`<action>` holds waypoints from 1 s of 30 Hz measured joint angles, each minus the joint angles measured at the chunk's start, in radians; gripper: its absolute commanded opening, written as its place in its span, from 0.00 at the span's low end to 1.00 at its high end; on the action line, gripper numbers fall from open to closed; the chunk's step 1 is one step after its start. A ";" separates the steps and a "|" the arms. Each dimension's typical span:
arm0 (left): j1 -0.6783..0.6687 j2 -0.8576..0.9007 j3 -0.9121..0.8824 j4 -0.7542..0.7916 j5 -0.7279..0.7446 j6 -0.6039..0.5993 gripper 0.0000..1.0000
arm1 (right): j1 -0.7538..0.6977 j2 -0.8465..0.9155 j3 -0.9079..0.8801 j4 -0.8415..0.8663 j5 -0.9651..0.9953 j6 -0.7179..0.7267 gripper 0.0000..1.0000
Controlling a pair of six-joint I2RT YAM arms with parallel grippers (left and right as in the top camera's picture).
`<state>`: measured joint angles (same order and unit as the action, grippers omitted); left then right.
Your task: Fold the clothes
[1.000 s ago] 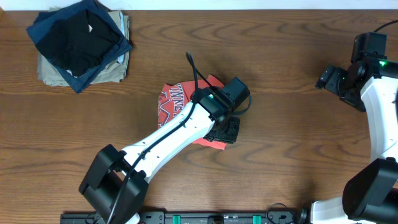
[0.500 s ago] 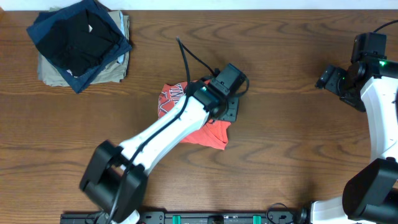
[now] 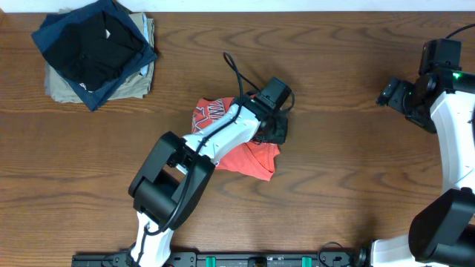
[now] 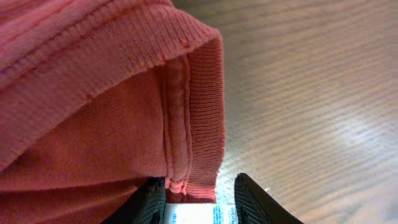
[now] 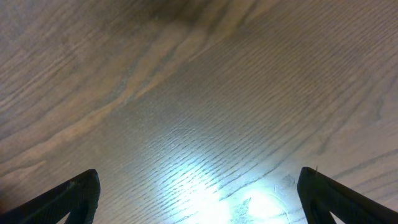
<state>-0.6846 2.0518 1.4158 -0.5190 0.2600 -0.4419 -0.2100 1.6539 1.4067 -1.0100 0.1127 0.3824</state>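
Note:
The coral-red T-shirt (image 3: 249, 157) lies crumpled mid-table, its white lettering (image 3: 208, 113) showing at its left. My left gripper (image 3: 273, 133) sits at the shirt's upper right edge, part open over it. In the left wrist view the jaws (image 4: 199, 208) stand apart at the ribbed neck band of the T-shirt (image 4: 93, 124), with the white neck label (image 4: 193, 214) between them. My right gripper (image 3: 390, 94) is open and empty at the far right. In the right wrist view, its fingers (image 5: 199, 186) frame bare wood.
A stack of black and navy garments (image 3: 96, 48) on a khaki one (image 3: 146, 76) sits at the back left corner. The wooden table (image 3: 349, 170) shows bare wood to the right of the shirt. The left arm lies across the shirt's middle.
My left gripper moved from the shirt's lower right edge up to its upper right edge. The shirt bunched and shifted slightly right. The right arm has not moved.

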 measured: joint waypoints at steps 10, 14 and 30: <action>0.005 -0.173 0.001 -0.038 -0.006 0.077 0.61 | 0.000 0.000 0.000 0.000 0.000 0.000 0.99; 0.044 -0.284 0.023 -0.080 -0.087 0.087 0.59 | 0.000 0.000 0.000 0.000 0.000 0.000 0.99; 0.365 -0.048 0.010 -0.241 -0.094 0.107 0.29 | 0.000 0.000 0.000 0.000 0.000 0.000 0.99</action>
<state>-0.3195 2.0033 1.4261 -0.7601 0.1658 -0.3347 -0.2100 1.6539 1.4067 -1.0096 0.1127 0.3824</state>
